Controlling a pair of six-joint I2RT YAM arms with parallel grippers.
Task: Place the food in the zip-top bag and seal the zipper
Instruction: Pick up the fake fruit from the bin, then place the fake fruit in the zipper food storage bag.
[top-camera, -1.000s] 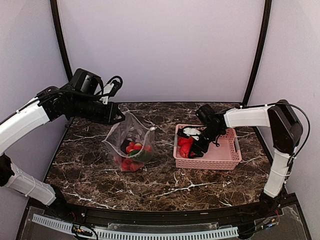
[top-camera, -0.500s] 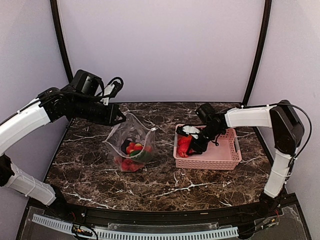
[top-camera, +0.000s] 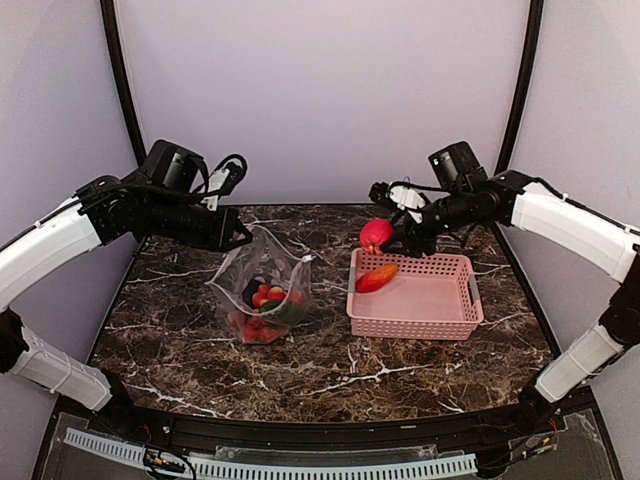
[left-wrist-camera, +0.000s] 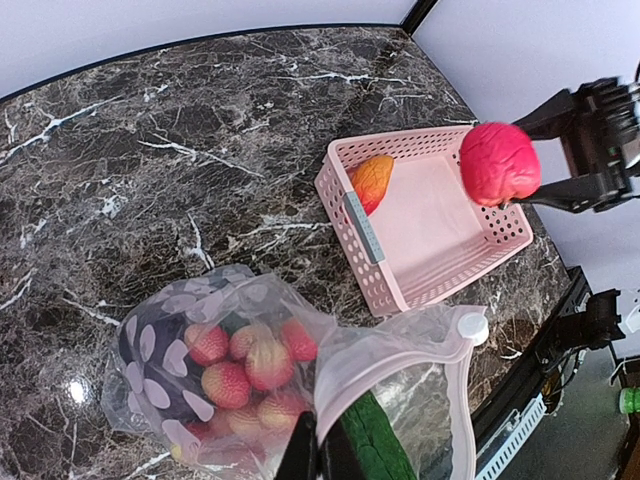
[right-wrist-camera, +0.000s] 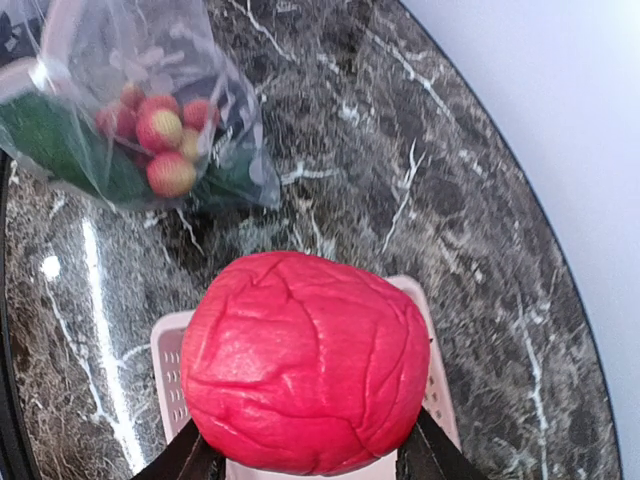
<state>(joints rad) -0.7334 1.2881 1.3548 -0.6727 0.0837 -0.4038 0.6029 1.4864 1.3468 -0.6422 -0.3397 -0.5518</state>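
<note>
The zip-top bag (top-camera: 262, 290) stands open on the marble table, with several red berries (left-wrist-camera: 230, 370) and a dark green cucumber (left-wrist-camera: 385, 450) inside. My left gripper (top-camera: 243, 237) is shut on the bag's far rim, pinching the whitish zipper (left-wrist-camera: 400, 362) and holding the mouth up. My right gripper (top-camera: 385, 235) is shut on a red, round, wrinkled piece of food (top-camera: 376, 234), held in the air above the far left corner of the pink basket (top-camera: 420, 322). That piece fills the lower middle of the right wrist view (right-wrist-camera: 305, 360). An orange-red long piece (top-camera: 377, 278) lies in the basket's left end.
The pink lattice basket (left-wrist-camera: 365, 225) sits to the right of the bag, a short gap of marble between them. The bag's white slider (left-wrist-camera: 470, 325) hangs at one end of the mouth. Black frame posts rise at the table's back corners.
My right gripper has closed on the red piece and lifted it out of the basket, up and toward the back. The left arm and bag have stayed still.
</note>
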